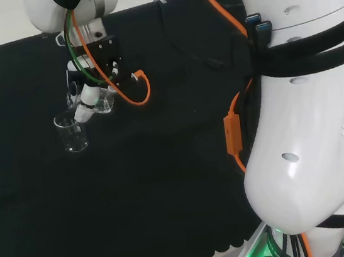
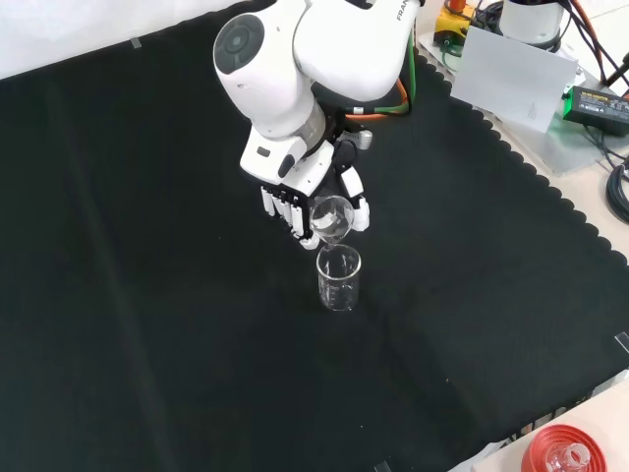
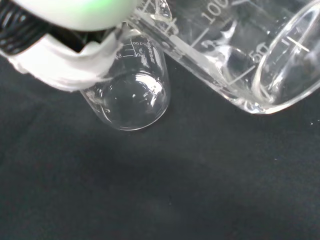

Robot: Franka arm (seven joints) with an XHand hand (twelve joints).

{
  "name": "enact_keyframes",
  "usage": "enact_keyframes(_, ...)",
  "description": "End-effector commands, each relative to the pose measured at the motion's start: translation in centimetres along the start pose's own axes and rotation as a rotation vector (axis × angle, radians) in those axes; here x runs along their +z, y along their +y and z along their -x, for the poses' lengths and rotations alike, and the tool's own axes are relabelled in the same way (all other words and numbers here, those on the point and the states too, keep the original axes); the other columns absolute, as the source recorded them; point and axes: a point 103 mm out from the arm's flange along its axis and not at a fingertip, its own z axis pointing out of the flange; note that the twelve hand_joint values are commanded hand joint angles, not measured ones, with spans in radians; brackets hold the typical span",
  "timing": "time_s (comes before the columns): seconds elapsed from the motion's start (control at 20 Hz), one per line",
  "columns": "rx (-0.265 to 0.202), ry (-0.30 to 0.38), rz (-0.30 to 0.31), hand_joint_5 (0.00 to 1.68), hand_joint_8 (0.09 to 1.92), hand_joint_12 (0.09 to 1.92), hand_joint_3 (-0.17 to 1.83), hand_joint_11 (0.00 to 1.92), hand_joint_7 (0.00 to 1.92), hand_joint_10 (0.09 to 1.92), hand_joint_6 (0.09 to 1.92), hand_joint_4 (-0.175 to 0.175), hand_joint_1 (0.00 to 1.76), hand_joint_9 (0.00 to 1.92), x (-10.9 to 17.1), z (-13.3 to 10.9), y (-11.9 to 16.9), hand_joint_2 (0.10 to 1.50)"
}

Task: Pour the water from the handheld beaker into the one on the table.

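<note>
Plainly, the held beaker (image 2: 332,218) is tipped so its mouth hangs just above the rim of the table beaker (image 2: 339,278), which is what a pour needs: lip over opening, so water falls inside and not on the cloth (image 2: 147,344). The hand (image 2: 295,202) has its fingers curled round the held beaker, gripping it by the wall and leaving the mouth free. In the wrist view the held beaker (image 3: 240,50) lies close to sideways, with the table beaker (image 3: 131,95) upright beneath it; I cannot tell how much water either holds. In the head view the table beaker (image 1: 71,132) stands just left of and below the hand (image 1: 92,101). It sits near the middle of the black cloth, well apart from the scalloped edge. Beyond that edge in the front view are a grey box (image 2: 516,79), cables and a red ribbed ring (image 2: 565,452).
</note>
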Motion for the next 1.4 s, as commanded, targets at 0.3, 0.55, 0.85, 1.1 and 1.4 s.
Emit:
enact_keyframes(0.3,0.002,-0.048,-0.053,1.4,0.09,0.98,0.65,1.08,1.62,0.09,0.44,0.175,1.15,1.48,-0.2,0.8,-0.4,0.62)
enact_keyframes(0.55,0.005,-0.079,-0.065,1.4,0.09,0.98,0.65,1.08,1.62,0.09,0.44,0.175,1.15,1.48,-0.1,-0.3,0.1,0.62)
enact_keyframes(0.85,0.003,-0.092,-0.065,1.4,0.09,0.97,0.65,1.08,1.62,0.09,0.44,0.175,1.15,1.48,-0.2,0.2,-0.3,0.62)
enact_keyframes(1.1,0.006,-0.11,-0.08,1.4,0.09,0.97,0.66,1.09,1.62,0.09,0.45,0.175,1.15,1.48,-0.4,-0.2,-0.3,0.62)
enact_keyframes(1.4,0.003,-0.117,-0.087,1.4,0.09,0.97,0.66,1.09,1.62,0.09,0.45,0.175,1.15,1.49,-0.6,-0.4,-0.2,0.62)
